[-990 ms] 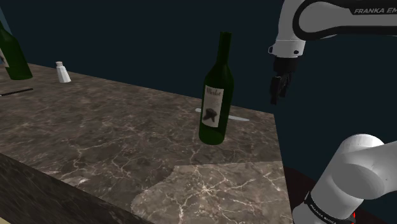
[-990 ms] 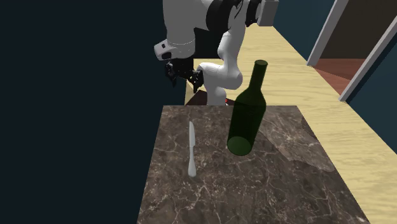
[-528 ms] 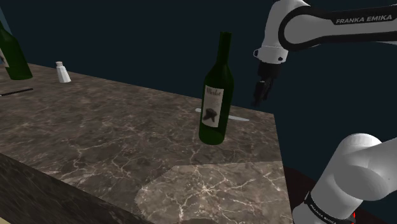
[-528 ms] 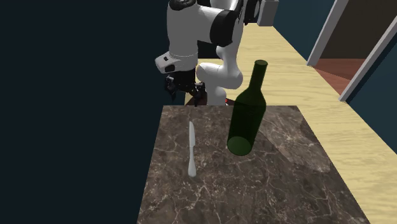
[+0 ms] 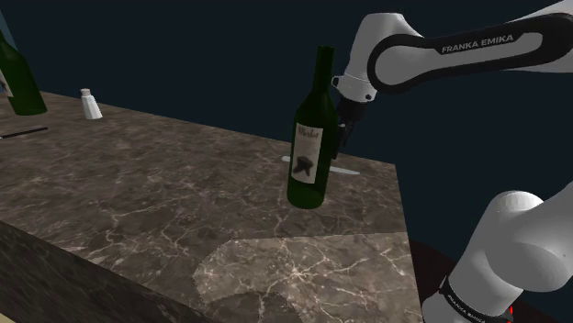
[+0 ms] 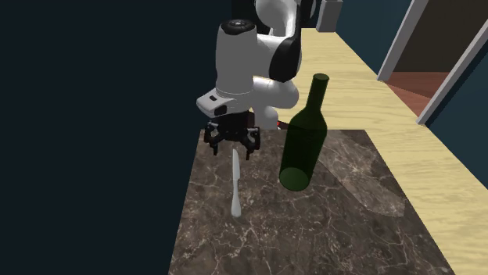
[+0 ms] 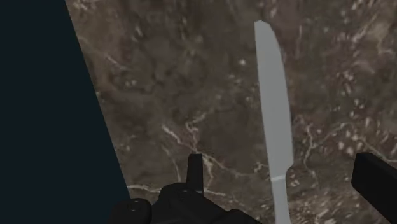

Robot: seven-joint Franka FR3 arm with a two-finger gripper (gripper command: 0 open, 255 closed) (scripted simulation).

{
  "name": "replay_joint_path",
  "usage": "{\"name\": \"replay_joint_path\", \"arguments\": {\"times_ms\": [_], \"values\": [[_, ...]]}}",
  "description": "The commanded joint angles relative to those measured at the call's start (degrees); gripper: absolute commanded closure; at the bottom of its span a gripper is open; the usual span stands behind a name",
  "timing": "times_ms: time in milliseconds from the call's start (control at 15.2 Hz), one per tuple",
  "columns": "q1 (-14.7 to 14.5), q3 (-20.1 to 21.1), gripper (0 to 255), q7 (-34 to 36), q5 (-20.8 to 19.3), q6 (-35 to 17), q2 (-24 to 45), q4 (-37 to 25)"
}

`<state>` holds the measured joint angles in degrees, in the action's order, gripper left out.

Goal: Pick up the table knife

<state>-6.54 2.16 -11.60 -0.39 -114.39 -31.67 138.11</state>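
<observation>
- The arm is swinging in over the marble table (image 6: 336,234) right now. A second ago the gripper (image 6: 231,139) was hanging out past the table's far edge in the second exterior view, and now it's sitting above the far end of the table knife (image 6: 235,183).
- In the shoulder view the gripper (image 5: 342,138) is sliding toward the view's left. It started out well clear of the green bottle (image 5: 310,151) and is now tucking in just behind the bottle's neck.
- The fingers are standing wide apart and gripping nothing. In the wrist view the gripper (image 7: 283,168) is straddling the knife (image 7: 273,108) about where blade meets handle, with neither finger touching it.
- The knife is lying flat on the marble near the table's edge, beside the bottle (image 6: 301,141) but apart from it. Neither one is budging across the frames (only the arm is doing anything).
- What that means: I'd say the approach is basically lining up and the grab itself is not yet done. A straight drop onto the knife and a squeeze looks like what's left.
- I'd be watching the bottle, since the wrist is passing close to it (a nudge could tip it).
</observation>
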Motion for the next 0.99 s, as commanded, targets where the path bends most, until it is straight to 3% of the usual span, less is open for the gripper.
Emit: {"name": "replay_joint_path", "arguments": {"times_ms": [0, 132, 792, 858, 924], "values": [[-1.1, 0.5, 0, -1.0, 0.4, -4.1, 2.4, -0.7], [-2.1, 1.2, 0, -1.9, 0.8, -7.8, 4.9, -1.5], [-2.1, 1.3, 0, -1.8, 0.8, -14.0, 6.3, 3.3], [-2.1, 1.3, 255, -1.8, 0.8, -14.0, 6.2, 3.3], [-2.2, 1.3, 255, -1.7, 0.8, -14.0, 6.3, 3.3]]}}
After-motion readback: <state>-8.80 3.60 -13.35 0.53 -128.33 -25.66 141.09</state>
